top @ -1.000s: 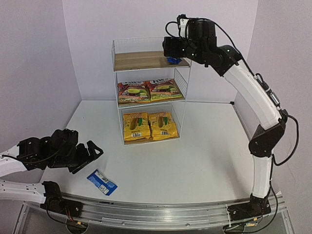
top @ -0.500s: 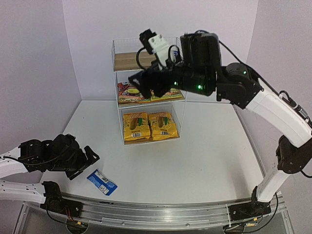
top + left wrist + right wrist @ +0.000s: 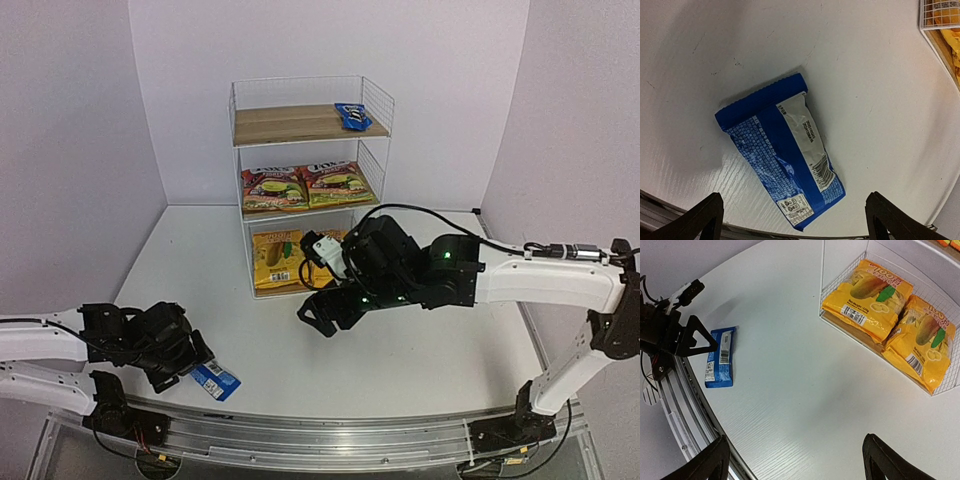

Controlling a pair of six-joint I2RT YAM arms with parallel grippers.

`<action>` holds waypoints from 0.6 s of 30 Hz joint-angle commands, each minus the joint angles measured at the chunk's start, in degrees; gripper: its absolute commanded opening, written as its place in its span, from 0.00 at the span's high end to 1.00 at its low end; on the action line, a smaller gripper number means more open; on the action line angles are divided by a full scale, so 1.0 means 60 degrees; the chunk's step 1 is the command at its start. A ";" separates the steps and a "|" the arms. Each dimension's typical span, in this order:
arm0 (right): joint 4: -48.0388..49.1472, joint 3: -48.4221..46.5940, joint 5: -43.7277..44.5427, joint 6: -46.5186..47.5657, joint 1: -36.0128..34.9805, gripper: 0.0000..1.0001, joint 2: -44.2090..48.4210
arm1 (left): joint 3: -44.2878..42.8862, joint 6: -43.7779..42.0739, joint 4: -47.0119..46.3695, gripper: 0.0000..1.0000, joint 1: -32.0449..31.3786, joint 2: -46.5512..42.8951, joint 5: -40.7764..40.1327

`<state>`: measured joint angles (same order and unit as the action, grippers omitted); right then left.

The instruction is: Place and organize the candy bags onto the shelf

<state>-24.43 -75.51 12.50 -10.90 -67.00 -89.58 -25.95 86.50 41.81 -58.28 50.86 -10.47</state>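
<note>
The shelf [image 3: 290,122] stands at the back. One small blue packet [image 3: 352,116] lies on its top board at the right. Two red-pink bags [image 3: 272,188] lie on the middle board. Two yellow bags [image 3: 867,297] lie on the bottom board, partly hidden by my right arm in the top view. A second blue packet [image 3: 216,379] lies flat on the table near the front edge, also in the left wrist view [image 3: 782,160] and the right wrist view [image 3: 720,357]. My left gripper [image 3: 190,365] [image 3: 795,210] is open, just above this packet. My right gripper [image 3: 318,315] [image 3: 795,445] is open and empty over the table's middle.
A metal rail [image 3: 300,440] runs along the table's near edge, close to the table packet. The shelf's wire sides [image 3: 840,290] enclose the bottom board. Purple walls close in the left, the back and the right.
My right arm has swung down from the top board to the table's middle, leaving a blue packet on that board. My left gripper has moved down over the table packet.
</note>
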 commanded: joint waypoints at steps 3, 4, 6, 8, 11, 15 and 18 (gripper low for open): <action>0.0688 0.0712 0.0193 -0.0691 -0.0010 0.12 0.0805 | 0.0742 0.1343 -0.1511 0.06 0.0000 0.0414 -0.0112; 0.0688 0.0779 0.0187 -0.0688 -0.0010 0.12 0.0815 | 0.0870 0.1492 -0.1627 0.08 0.0000 0.0421 -0.0216; 0.0688 0.0862 0.0173 -0.0642 -0.0010 0.12 0.0823 | 0.1079 0.1702 -0.1877 0.12 0.0002 0.0421 -0.0429; 0.0688 0.0917 0.0238 -0.0618 -0.0010 0.12 0.0823 | 0.1225 0.1900 -0.1980 0.15 0.0013 0.0480 -0.0517; 0.0688 0.0986 0.0336 -0.0612 -0.0010 0.12 0.0797 | 0.1219 0.2055 -0.2014 0.17 0.0004 0.0713 -0.0528; 0.0688 0.1114 0.0593 -0.0601 -0.0010 0.12 0.0716 | 0.0908 0.1935 -0.2076 0.23 0.0002 0.1400 -0.0594; 0.0688 0.1208 0.0788 -0.0590 -0.0010 0.12 0.0679 | 0.0440 0.1677 -0.2000 0.26 0.0016 0.2300 -0.0613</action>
<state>-21.87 -68.89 14.69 -13.85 -67.00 -86.39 -20.76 97.12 28.97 -58.28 58.02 -13.98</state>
